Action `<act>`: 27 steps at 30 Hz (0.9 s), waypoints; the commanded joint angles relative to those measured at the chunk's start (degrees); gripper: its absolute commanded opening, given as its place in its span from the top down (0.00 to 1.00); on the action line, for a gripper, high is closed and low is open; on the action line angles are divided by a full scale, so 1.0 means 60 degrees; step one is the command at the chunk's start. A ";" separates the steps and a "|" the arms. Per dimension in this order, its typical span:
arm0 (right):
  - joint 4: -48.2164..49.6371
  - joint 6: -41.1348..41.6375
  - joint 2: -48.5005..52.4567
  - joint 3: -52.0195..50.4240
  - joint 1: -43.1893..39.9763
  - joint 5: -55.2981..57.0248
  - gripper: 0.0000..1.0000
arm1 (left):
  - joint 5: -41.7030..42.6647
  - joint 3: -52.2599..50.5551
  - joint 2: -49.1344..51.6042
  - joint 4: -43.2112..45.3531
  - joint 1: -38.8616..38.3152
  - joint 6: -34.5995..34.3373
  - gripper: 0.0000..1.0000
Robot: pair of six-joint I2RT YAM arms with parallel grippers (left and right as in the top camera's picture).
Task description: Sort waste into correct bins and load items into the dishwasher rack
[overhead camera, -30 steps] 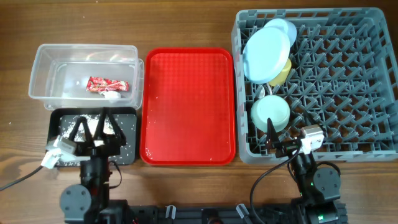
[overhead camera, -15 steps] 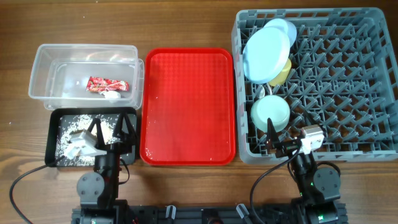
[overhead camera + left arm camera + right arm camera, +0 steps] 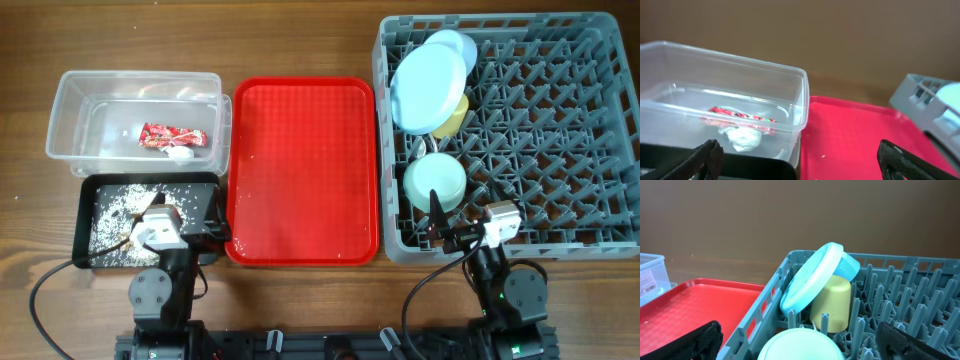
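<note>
The clear tub (image 3: pixel 62 128) holds the red wrapper (image 3: pixel 171 136) and the white tissue (image 3: pixel 180 154); both also show in the left wrist view, the wrapper (image 3: pixel 742 116) and the tissue (image 3: pixel 742 138). Rice scraps (image 3: pixel 122 201) lie in the black tray (image 3: pixel 86 222). My left gripper (image 3: pixel 190 215) hangs open and empty over that tray's right end, facing the tub (image 3: pixel 799 156). The grey rack (image 3: pixel 560 120) holds the blue plate (image 3: pixel 430 78), yellow cup (image 3: pixel 455 120) and mint bowl (image 3: pixel 435 183). My right gripper (image 3: pixel 460 213) is open and empty just before the bowl (image 3: pixel 800 342). Fork and spoon are not clearly visible.
The flat red serving tray (image 3: pixel 302 170) lies between the bins and the rack, with a few specks on it. The tub's near wall stands right behind the black tray. The rack's left wall (image 3: pixel 760 315) rises beside the red tray.
My left arm has moved slightly right over the black tray, from around its middle toward its right end, and turned toward the tub. The right arm has not moved.
</note>
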 commanded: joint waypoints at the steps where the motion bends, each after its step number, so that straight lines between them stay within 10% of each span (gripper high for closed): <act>1: 0.0044 -0.0087 -0.0113 -0.0011 -0.0058 -0.0153 0.00 | 0.0339 -0.0055 -0.0153 -0.0029 0.0036 0.1621 0.00; 27: 0.0044 -0.0084 -0.0113 -0.0011 -0.0058 -0.0153 0.00 | 0.0310 -0.0055 -0.0273 -0.0018 0.0878 0.1625 0.00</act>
